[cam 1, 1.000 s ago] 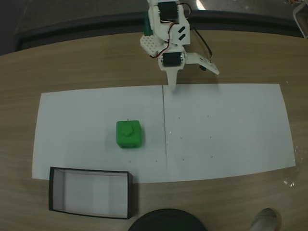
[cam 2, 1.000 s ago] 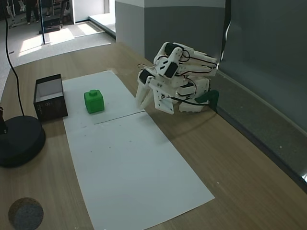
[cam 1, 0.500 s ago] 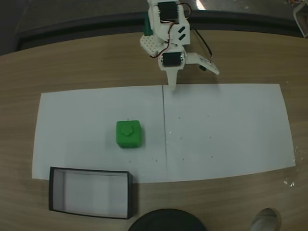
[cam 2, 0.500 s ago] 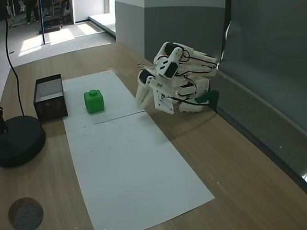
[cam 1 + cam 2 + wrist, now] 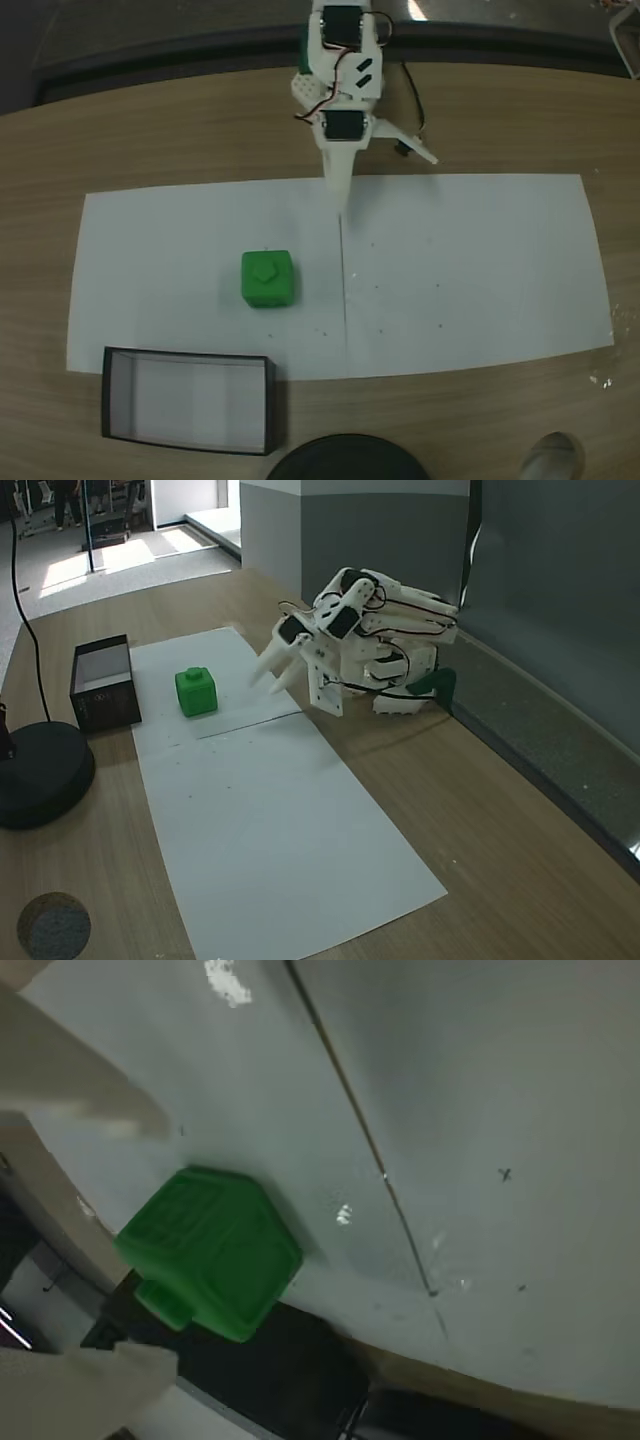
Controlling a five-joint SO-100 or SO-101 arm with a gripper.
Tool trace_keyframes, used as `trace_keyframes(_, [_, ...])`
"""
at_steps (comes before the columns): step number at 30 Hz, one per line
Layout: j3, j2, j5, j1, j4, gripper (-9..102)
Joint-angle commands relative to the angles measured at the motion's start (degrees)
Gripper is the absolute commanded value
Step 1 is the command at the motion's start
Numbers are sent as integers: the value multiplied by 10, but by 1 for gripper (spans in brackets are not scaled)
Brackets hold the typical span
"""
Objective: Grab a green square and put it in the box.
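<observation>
Green square (image 5: 268, 278) and gripper (image 5: 268, 673) are apart, nothing between the jaws. In a fixed view from the side the gripper's two white fingers (image 5: 285, 672) point down and outward above the far edge of the white paper sheet (image 5: 270, 820), spread with a clear gap, so the gripper is released. In a fixed view from above, the gripper (image 5: 385, 175) hangs over the sheet's far edge near a thin dark line (image 5: 344, 290) that crosses the paper; the fingers reach toward that line and the camera mount angles off to the right.

The wrist view shows blurred pale fingers (image 5: 70, 1090) at the left edge, with the green square (image 5: 210, 1252) lying on the paper beyond them, its knob facing the lower left of that picture.

From above, the green square sits on the left half of the paper, just left of the line, knob up. The box (image 5: 188, 435) stands on the wooden surface (image 5: 180, 130) just beyond the paper's near edge, near the cube but not touching it, its pale floor bare. A round black disc (image 5: 345, 458) lies beside the box at the bottom edge.
</observation>
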Motion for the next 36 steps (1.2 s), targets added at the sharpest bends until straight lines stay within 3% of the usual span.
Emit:
trace_keyframes(1, [-21, 12, 34, 40, -81, 24])
trace_keyframes(4, [-74, -3, 60, 57, -68, 30])
trace_keyframes(9, [-179, -122, -4, 30, 25, 36])
trace_keyframes(18, [-465, -595, -1, 34, 33, 37])
trace_keyframes(26, [-725, -962, -2, 94, 116, 39])
trace_keyframes(36, [-893, -1124, -3, 115, 157, 39])
